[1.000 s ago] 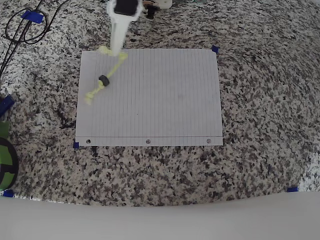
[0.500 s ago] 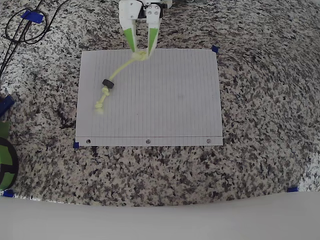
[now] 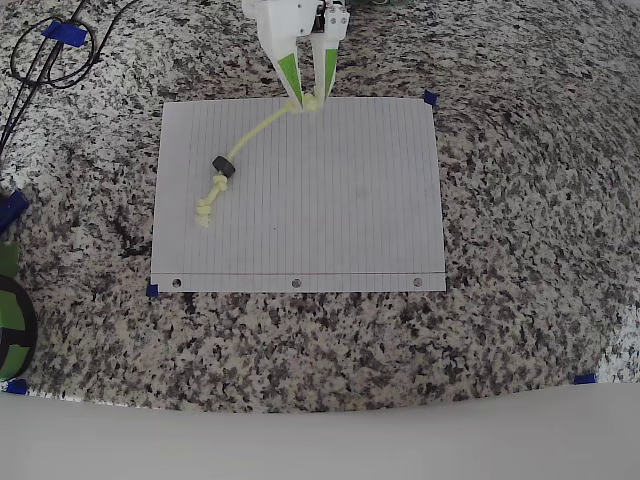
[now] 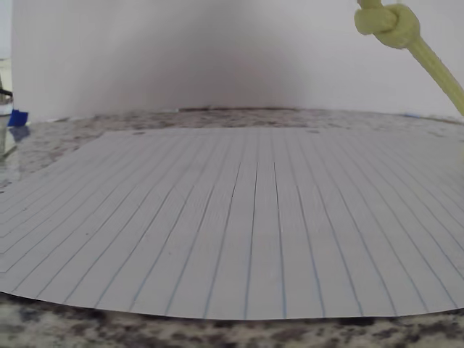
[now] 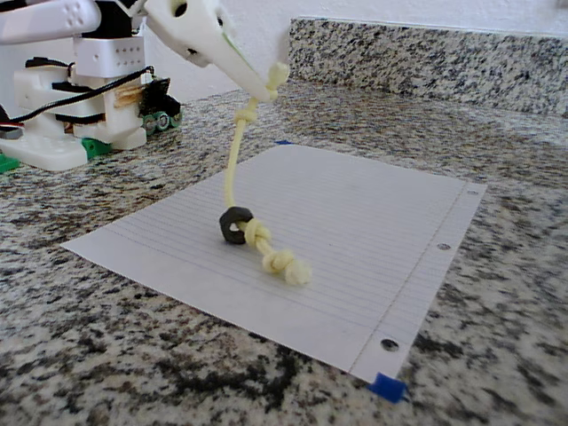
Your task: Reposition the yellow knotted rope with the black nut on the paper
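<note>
My gripper (image 3: pixel 306 100) hangs over the far edge of the paper (image 3: pixel 340 200), shut on the upper end of the yellow knotted rope (image 3: pixel 255 135). From the fingers the rope (image 5: pixel 234 160) drops steeply to the sheet, where its lower knots (image 5: pixel 282 262) lie flat. The black nut (image 3: pixel 223 167) sits threaded on the cord just above those knots, resting on the paper (image 5: pixel 355 222). In the wrist view the held knot (image 4: pixel 388 22) hangs at the top right above the lined paper (image 4: pixel 239 225).
Granite counter (image 3: pixel 520 330) surrounds the sheet. Black cables (image 3: pixel 45 50) coil at the far left corner, and a green-and-black object (image 3: pixel 12 325) sits at the left edge. Blue tape (image 3: pixel 430 98) marks the sheet's corners. The arm's white base (image 5: pixel 80 98) stands behind the paper.
The gripper has carried the rope's held end to the right along the paper's far edge. The nut and lower knots slid right after it.
</note>
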Controlling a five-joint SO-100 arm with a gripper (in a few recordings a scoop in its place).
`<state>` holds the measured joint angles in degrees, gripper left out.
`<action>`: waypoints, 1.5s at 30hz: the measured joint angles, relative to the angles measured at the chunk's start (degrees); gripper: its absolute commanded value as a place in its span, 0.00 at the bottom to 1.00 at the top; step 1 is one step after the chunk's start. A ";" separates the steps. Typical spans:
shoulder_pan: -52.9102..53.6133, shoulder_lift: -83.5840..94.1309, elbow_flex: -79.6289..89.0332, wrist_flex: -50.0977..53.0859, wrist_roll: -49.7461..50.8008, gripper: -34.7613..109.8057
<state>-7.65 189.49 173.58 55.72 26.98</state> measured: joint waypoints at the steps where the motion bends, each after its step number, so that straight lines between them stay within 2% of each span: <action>1: -0.70 0.00 0.00 0.09 1.32 0.24; 12: -2.64 2.11 0.00 4.22 11.25 0.24; 18: 6.94 5.54 0.00 4.75 11.60 0.24; 24: 22.68 5.62 -0.70 5.71 11.34 0.24; 28: 29.53 5.71 -3.87 7.73 11.34 0.24; 31: 28.65 5.71 -4.83 6.77 11.34 0.24; 37: 13.54 5.71 -4.83 3.16 11.25 0.24; 42: 0.53 5.62 -4.83 4.22 9.67 0.24; 45: -3.52 5.62 -4.83 7.38 9.40 0.24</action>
<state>-11.16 195.12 168.75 63.11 36.39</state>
